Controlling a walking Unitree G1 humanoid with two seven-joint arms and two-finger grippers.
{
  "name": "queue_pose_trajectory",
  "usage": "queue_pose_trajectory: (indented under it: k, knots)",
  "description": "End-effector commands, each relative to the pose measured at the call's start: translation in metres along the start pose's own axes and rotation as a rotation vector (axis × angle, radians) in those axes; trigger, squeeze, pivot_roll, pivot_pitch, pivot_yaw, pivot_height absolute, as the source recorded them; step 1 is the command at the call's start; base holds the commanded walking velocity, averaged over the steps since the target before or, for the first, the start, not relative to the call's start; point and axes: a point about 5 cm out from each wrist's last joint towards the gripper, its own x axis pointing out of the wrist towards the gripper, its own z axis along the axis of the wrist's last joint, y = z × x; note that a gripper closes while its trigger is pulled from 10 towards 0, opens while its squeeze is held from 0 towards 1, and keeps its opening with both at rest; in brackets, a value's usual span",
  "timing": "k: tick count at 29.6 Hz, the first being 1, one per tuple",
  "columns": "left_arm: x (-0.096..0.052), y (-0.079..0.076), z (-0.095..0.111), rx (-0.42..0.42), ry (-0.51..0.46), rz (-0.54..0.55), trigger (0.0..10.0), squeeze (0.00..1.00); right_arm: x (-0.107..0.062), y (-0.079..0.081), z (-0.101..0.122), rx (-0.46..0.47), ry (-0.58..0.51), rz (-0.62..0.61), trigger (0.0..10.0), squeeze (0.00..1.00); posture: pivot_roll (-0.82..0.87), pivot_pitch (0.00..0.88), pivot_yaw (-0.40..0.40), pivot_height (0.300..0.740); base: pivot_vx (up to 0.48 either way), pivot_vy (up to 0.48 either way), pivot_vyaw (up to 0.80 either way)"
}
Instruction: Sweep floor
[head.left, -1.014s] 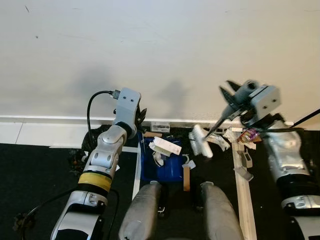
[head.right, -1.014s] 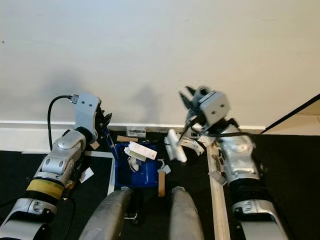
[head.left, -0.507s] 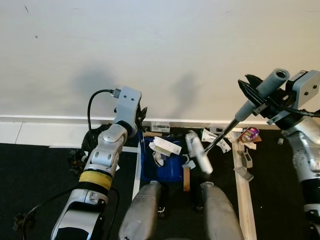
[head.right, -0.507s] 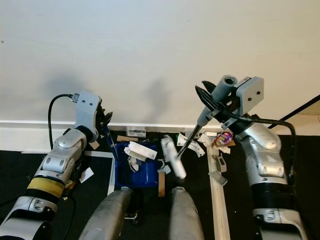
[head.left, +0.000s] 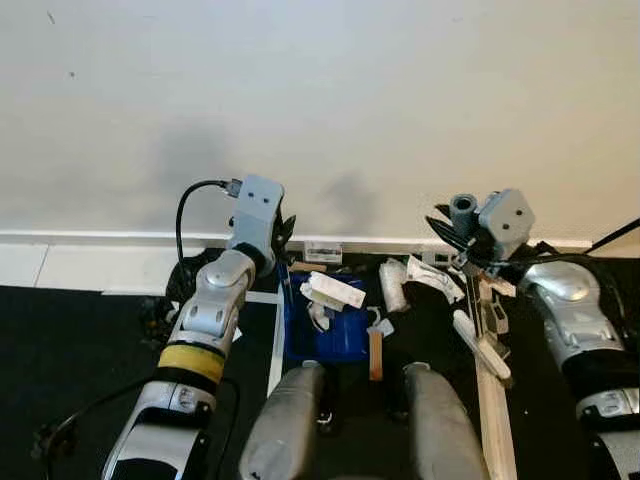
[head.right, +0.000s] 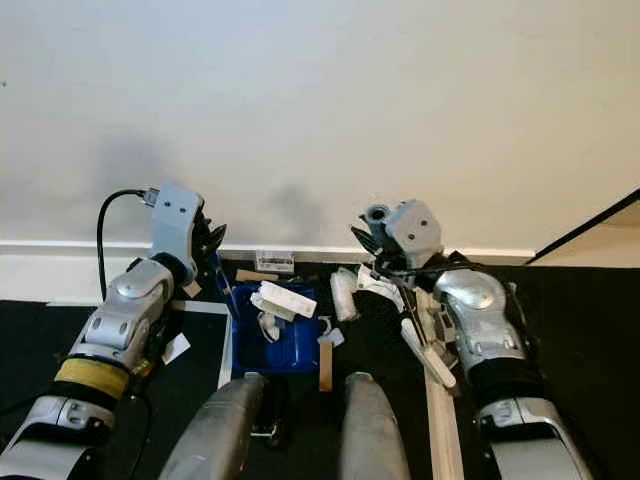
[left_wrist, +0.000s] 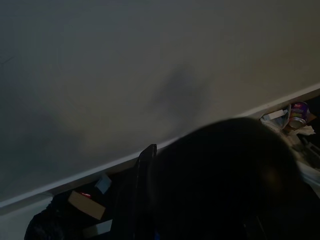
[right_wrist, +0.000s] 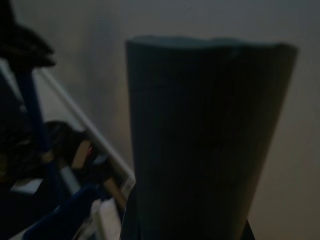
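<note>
A blue dustpan (head.left: 343, 337) stands on the dark floor by the wall, holding a white box (head.left: 335, 290) and paper scraps. My left gripper (head.left: 281, 233) is shut on its thin blue handle (head.right: 222, 285) close to the baseboard. My right gripper (head.left: 456, 226) is shut on the grey brush handle (head.left: 462, 209), held nearly upright. The pale brush head (head.left: 481, 345) rests low over a wooden strip. A white roll (head.left: 393, 285), crumpled paper (head.left: 430, 277) and a cardboard strip (head.left: 375, 352) lie between dustpan and brush. The grey handle (right_wrist: 205, 140) looms large in the right wrist view.
A white wall and baseboard (head.left: 90, 240) close the scene. The wooden strip (head.left: 496, 420) runs along the floor on the right. My two legs (head.left: 290, 420) stand in front of the dustpan. Dark clutter (head.left: 182, 280) and a cable (head.left: 60, 430) lie left. A purple can (left_wrist: 298, 112) lies by the baseboard.
My right arm lifted the brush high to the right, then brought it down; its head went from beside the dustpan to over the wooden strip. The left arm and dustpan stayed put.
</note>
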Motion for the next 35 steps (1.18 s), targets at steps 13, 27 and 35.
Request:
queue_pose_trajectory:
  k: [13, 27, 35]
  knots:
    - [-0.011, -0.007, -0.022, -0.004, 0.108, -0.046, 10.0, 0.0, 0.031, 0.057, -0.017, 0.29, -0.12, -0.204, 10.0, 0.0, 0.1, 0.263, 0.078, 0.74, 0.0, 0.0, 0.0]
    - [-0.009, -0.01, -0.016, -0.01, 0.099, -0.051, 10.0, 0.0, 0.083, 0.11, 0.029, 0.728, -0.37, -0.066, 10.0, 0.0, 0.1, 0.252, 0.072, 0.74, 0.0, 0.0, 0.0]
    - [-0.008, -0.011, -0.016, -0.023, 0.1, -0.052, 10.0, 0.0, 0.086, 0.098, 0.065, 0.633, -0.543, 0.023, 10.0, 0.0, 0.07, 0.248, 0.065, 0.74, 0.0, 0.0, 0.0]
